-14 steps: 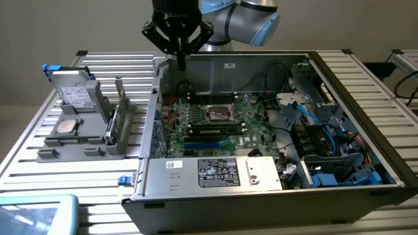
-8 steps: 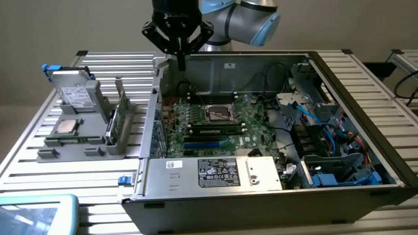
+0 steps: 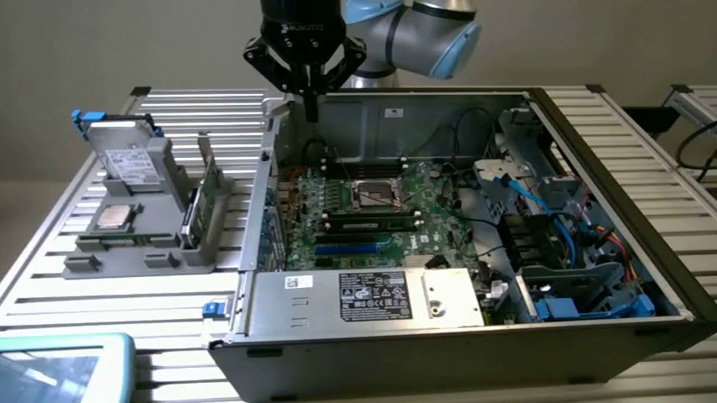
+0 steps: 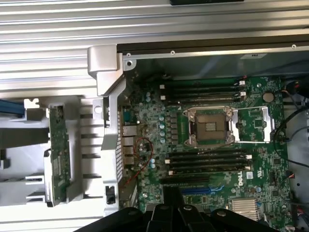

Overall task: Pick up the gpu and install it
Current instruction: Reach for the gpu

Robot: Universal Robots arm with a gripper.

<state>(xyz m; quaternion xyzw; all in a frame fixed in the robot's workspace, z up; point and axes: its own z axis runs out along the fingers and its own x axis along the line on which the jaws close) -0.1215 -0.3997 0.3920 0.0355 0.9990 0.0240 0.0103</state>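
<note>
- One black claw [image 3: 311,111] hangs over the back corner of the open grey metal computer case [image 3: 448,361], its fingers drawn together and gripping nothing.
- The gpu [image 3: 200,210], a thin green circuit-board card with a silver end bracket, stands on edge in a slot of the grey plastic parts holder [image 3: 112,260]. The holder lies on the slatted metal table [image 3: 168,302], just outside the case wall on the exterior view's left. The card is not yet picked up.
- Judged from this, the step in hand is the reach to the card. To do it well, the claw should cross above the case wall, not through it. It should also part its fingers enough for the thin board before descending.
- The fingers are best set across the card's flat faces, near the middle of its top edge, so that it does not tilt. A straight upward pull would clear the slot without scraping.
- The exterior view gives height, showing how far the claw sits above the case rim and the card's top. It also shows the silver boxy drive with a white label [image 3: 129,164] and the small square silver chip [image 3: 116,217] sharing the holder.
- The wrist view looks straight down, so the card appears edge-on as a narrow strip. It also shows the layout of the green motherboard [image 4: 263,164], with the empty square processor socket [image 4: 210,126] and the blue expansion slot [image 4: 212,189].
</note>
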